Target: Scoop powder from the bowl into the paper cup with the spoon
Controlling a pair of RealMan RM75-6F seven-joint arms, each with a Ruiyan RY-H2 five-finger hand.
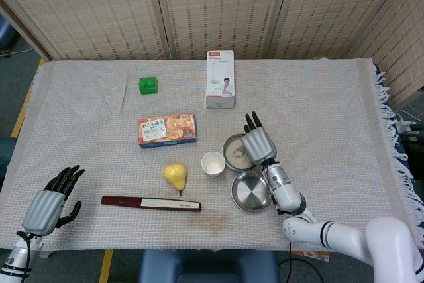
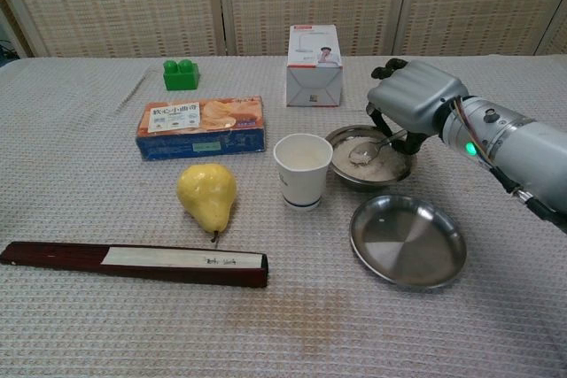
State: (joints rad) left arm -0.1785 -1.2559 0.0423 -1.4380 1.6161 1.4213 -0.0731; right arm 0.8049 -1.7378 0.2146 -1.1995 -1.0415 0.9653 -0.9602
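A: Where is the right hand (image 2: 415, 97)?

B: Over the far right edge of the bowl (image 2: 370, 158), knuckles up. Its fingers (image 2: 383, 123) curl down and grasp the handle of the spoon (image 2: 372, 148), whose head lies in the pale powder (image 2: 359, 161) inside the bowl.

A: And the cup (image 2: 302, 169)?

B: Upright, just left of the bowl, close beside it. I cannot tell whether the two touch.

A: The left hand (image 1: 52, 200)?

B: Low at the near left corner of the worktop (image 1: 318, 97), seen only in the head view, well apart from everything. Its fingers are released, spread and holding nothing.

A: What else lies around?

B: An empty steel plate (image 2: 407, 240) just in front of the bowl. A pear (image 2: 206, 194) left of the cup, and a long dark red case (image 2: 133, 263) in front of that. Behind the pear sits a snack box (image 2: 200, 127), further back a green block (image 2: 180, 73), and a white carton (image 2: 314, 65) lies flat behind the cup and bowl.
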